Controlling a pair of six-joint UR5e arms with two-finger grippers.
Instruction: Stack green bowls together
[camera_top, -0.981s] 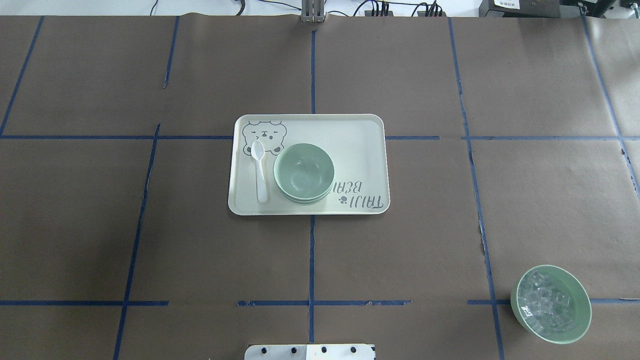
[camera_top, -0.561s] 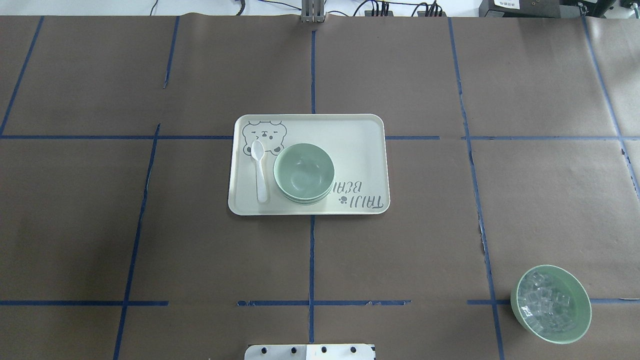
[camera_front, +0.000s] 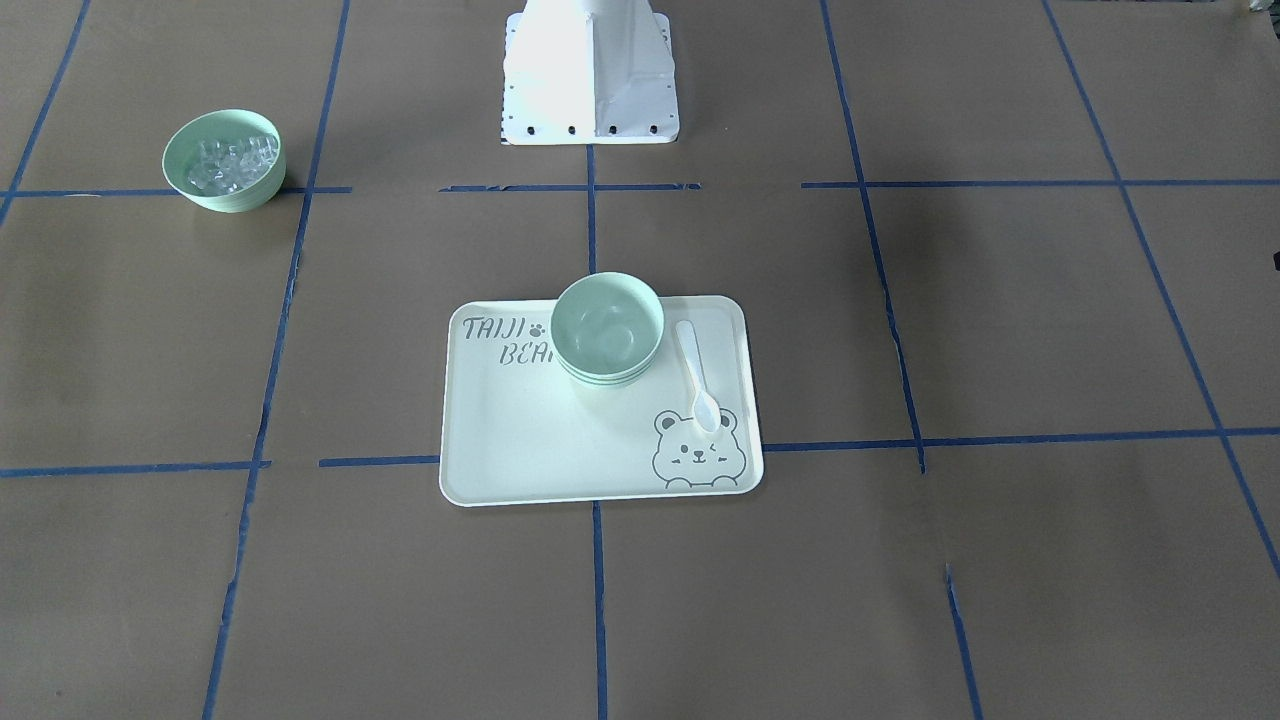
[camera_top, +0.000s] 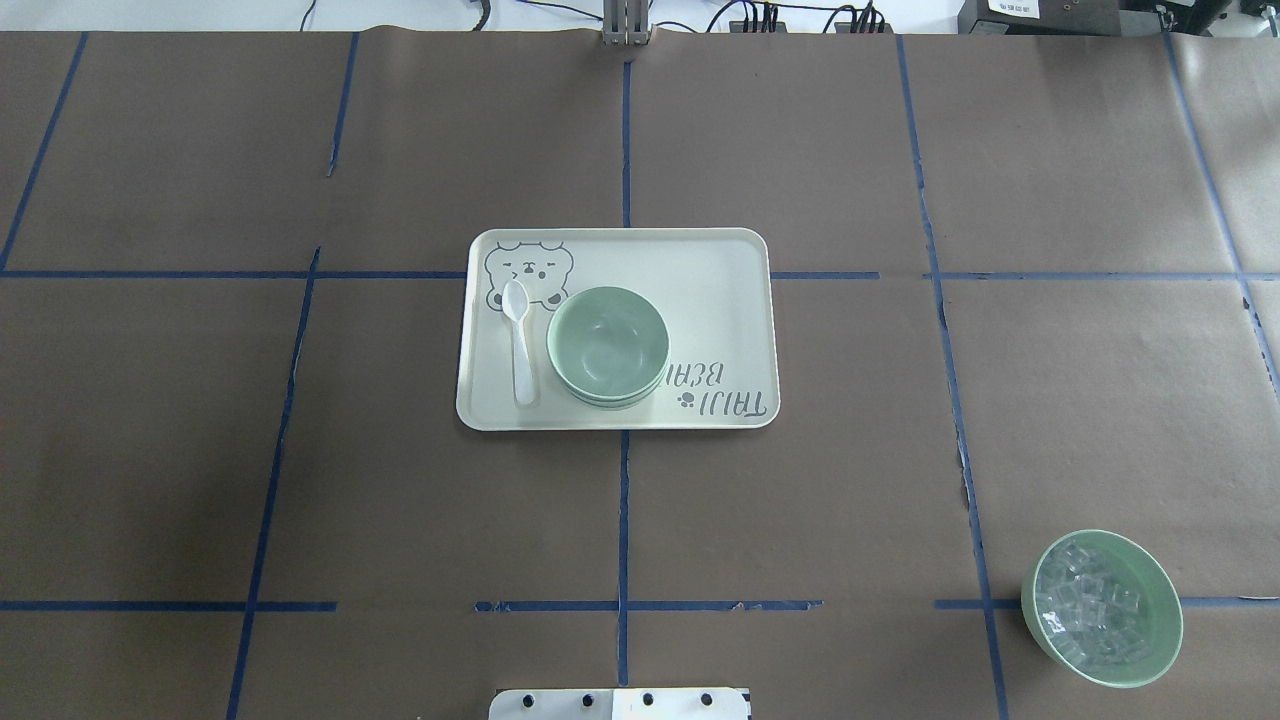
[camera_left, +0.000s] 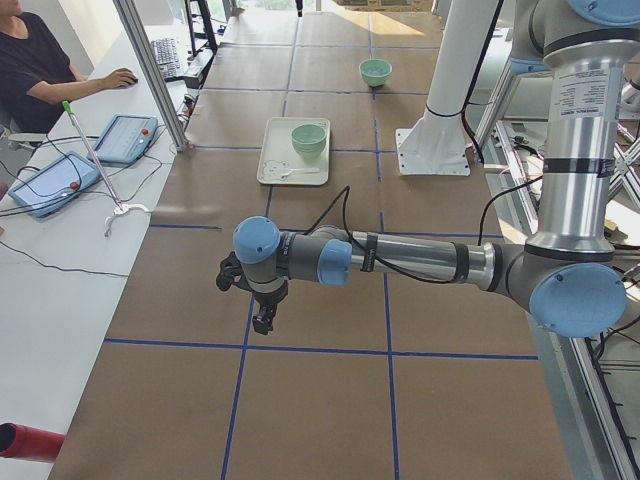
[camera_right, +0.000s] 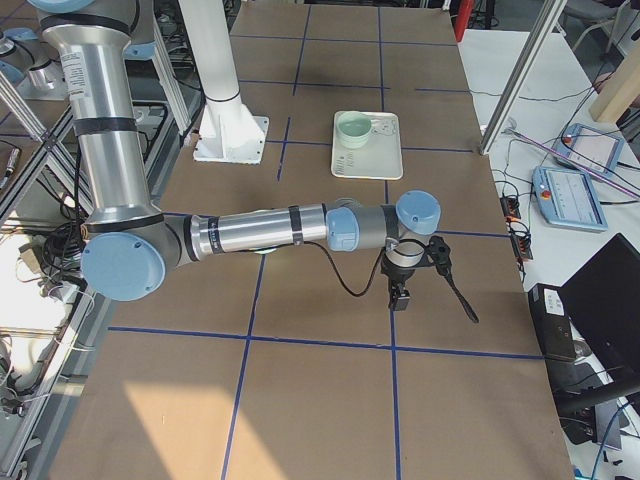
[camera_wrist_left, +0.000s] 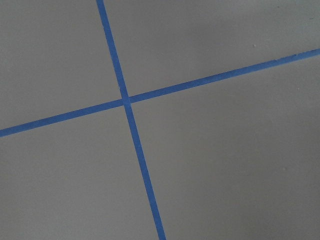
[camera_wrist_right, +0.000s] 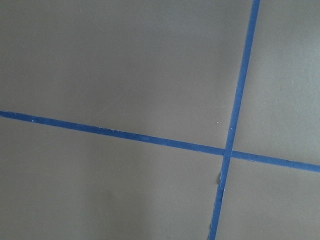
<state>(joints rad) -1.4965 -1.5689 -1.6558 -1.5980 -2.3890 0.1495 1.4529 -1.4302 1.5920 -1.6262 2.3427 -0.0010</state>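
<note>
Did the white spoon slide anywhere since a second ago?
No. The white spoon lies where it did, its scoop end on the bear drawing of the cream tray.

Pale green bowls (camera_top: 607, 346) nested upright on tray (camera_top: 720, 260)

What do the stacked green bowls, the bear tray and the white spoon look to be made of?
Stack of pale green round bowls: likely hard plastic, smooth and slightly glossy, with soft highlights inside and thin even rims.
Cream rectangular bear tray: probably plastic or melamine with a satin finish, printed grey artwork and a rounded moulded lip.
Small white spoon: seemingly glossy plastic, though not certain from these views.
</note>
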